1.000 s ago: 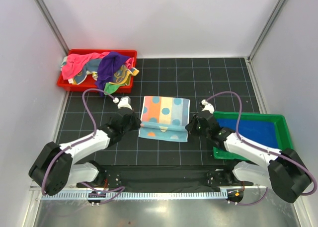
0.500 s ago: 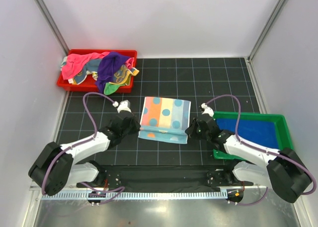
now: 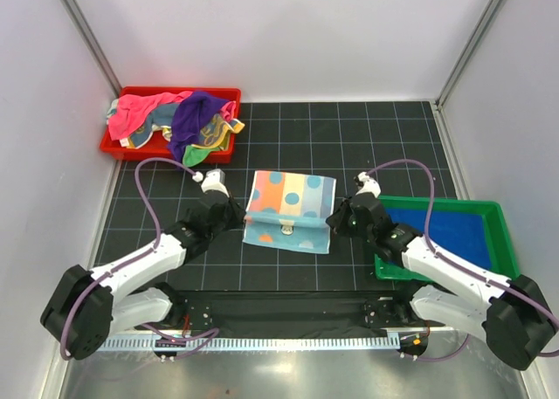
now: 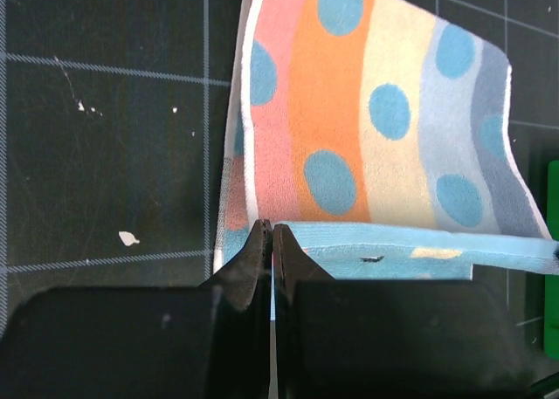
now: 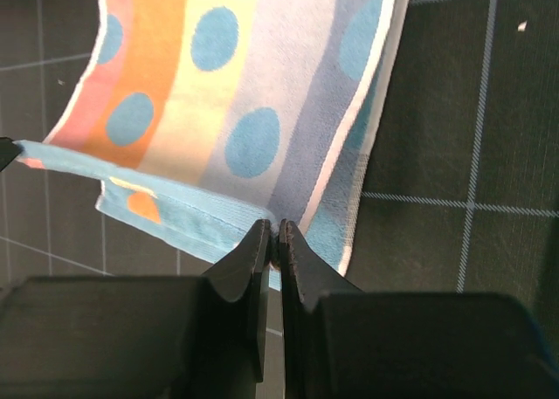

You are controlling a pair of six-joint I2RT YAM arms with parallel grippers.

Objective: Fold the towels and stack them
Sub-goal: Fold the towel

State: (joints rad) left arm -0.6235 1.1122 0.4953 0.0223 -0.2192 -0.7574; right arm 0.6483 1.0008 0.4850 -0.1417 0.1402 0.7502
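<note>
Black grid mat (image 3: 393,137) | polka-dot towel (image 3: 293,198), long axis left-right | left tool (image 3: 244,217), right tool (image 3: 330,223) pinching near corners

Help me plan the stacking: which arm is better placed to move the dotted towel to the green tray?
Probably the right: the right gripper is shut on the dotted towel at the edge nearest the green tray; the left gripper holds the opposite edge.

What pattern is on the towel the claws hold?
The towel has pink, orange, cream, grey stripes with blue dots; see left wrist view.
</note>
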